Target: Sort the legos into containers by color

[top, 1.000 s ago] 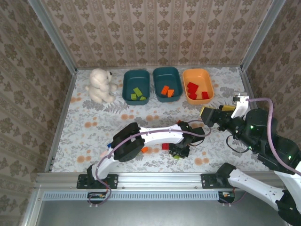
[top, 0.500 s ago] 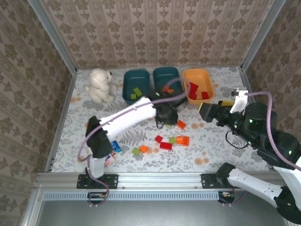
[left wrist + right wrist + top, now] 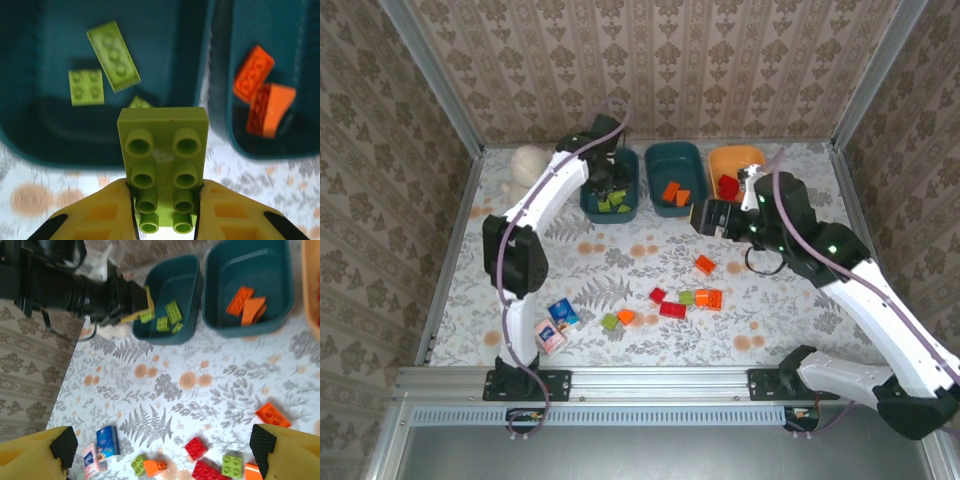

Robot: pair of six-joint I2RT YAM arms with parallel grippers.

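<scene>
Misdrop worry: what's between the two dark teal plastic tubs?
Only a narrow bare strip of floral tabletop, left wrist view, between the dark teal plastic tub of green bricks and its twin holding orange bricks.

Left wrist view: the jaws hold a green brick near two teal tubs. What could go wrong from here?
1. The green brick seems to hang over the inside of the left teal tub, well above its floor; released now, it might bounce out and fall on the table.
2. The middle teal tub, holding orange bricks, is close beside; a bounce could put green among orange.
3. The jaws pinch only one end of the brick, so it may tilt.
</scene>
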